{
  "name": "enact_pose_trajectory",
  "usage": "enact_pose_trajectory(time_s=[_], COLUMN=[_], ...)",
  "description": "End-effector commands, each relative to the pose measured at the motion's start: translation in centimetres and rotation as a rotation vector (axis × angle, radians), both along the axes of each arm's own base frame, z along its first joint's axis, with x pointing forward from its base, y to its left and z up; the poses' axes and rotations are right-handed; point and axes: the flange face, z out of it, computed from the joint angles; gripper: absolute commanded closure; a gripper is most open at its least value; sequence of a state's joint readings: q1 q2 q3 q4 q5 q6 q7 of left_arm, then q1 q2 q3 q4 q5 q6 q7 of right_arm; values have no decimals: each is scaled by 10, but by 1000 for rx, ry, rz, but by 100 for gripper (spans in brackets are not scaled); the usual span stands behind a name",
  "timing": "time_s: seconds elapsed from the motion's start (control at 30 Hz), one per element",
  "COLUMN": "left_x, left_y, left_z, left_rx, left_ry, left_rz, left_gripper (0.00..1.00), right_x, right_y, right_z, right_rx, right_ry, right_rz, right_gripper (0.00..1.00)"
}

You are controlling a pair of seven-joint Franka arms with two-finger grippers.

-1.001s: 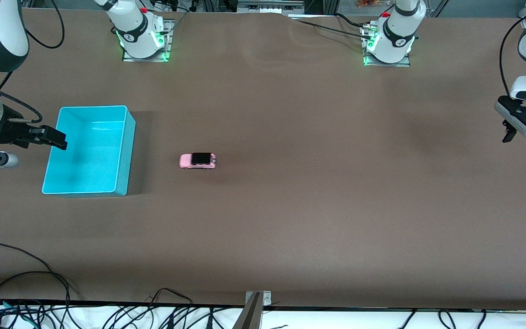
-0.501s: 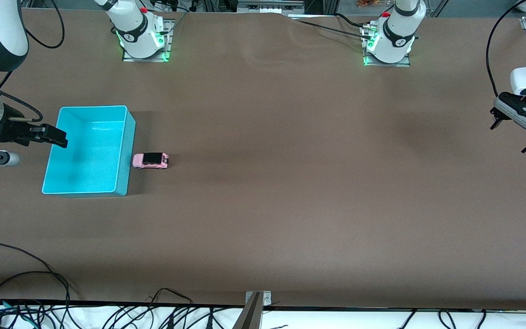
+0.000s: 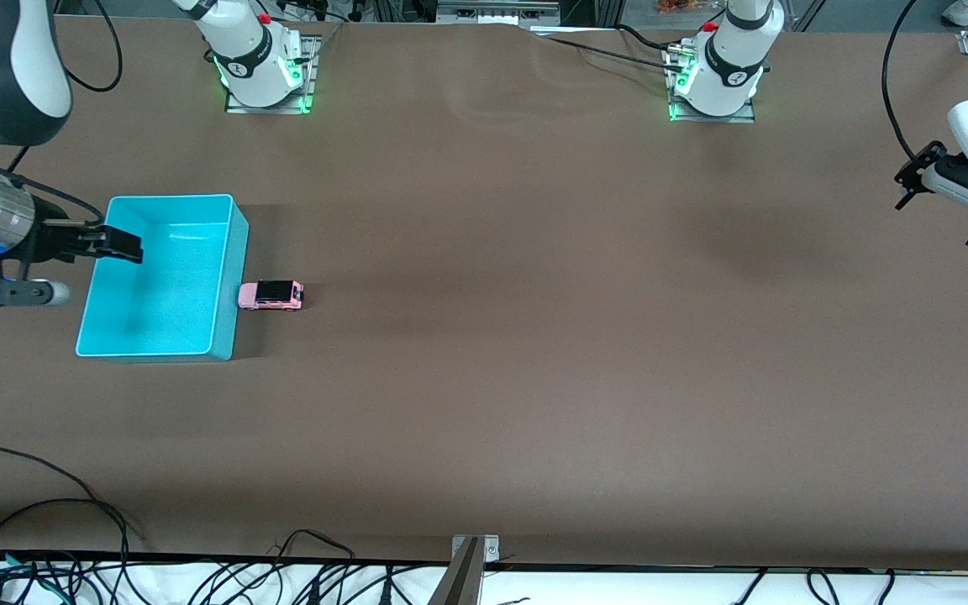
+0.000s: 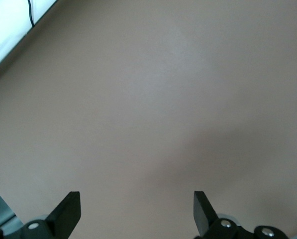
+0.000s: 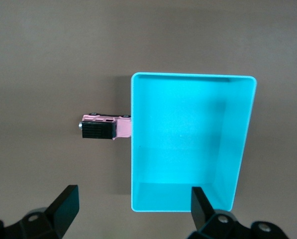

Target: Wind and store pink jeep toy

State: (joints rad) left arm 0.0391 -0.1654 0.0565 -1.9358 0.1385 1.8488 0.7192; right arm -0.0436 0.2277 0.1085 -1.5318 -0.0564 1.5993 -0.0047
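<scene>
The right gripper (image 3: 85,267) hangs with its jaws spread and empty over the edge of the cyan bin (image 3: 228,277) at the right arm's end of the brown table (image 3: 534,336). The pink jeep toy (image 3: 271,295) stands on the table, its nose against the bin's outer wall. The left gripper (image 3: 946,202) waits with jaws apart, empty, above the left arm's end.

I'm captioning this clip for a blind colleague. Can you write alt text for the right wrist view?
Seen from above, a pink jeep toy sits on the brown table with one end against the outer wall of an empty cyan bin. The open right pincer hangs above them, its two dark fingertips framing the view's lower edge.
</scene>
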Motion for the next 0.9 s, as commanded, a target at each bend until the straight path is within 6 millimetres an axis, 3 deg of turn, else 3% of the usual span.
enact_pose_trajectory(time_s=[0.0, 0.3, 0.5, 0.6, 0.87], left_x=[-5, -27, -32, -40, -36], left_y=[-26, -74, -89, -107, -113], left_z=[41, 94, 119, 134, 133], left_rx=[-15, 2, 1, 10, 6], left_ry=[28, 81, 54, 50, 49], left_rz=[113, 348, 339, 308, 302], left_gripper=[0, 0, 0, 0, 0], right_x=[0, 7, 12, 12, 0], right_y=[14, 39, 46, 56, 61], right_z=[-14, -59, -100, -114, -158], right_rx=[13, 70, 135, 166, 225], right_ry=[55, 146, 202, 217, 225], right_rz=[140, 417, 627, 732, 961], right_gripper=[0, 0, 0, 0, 0])
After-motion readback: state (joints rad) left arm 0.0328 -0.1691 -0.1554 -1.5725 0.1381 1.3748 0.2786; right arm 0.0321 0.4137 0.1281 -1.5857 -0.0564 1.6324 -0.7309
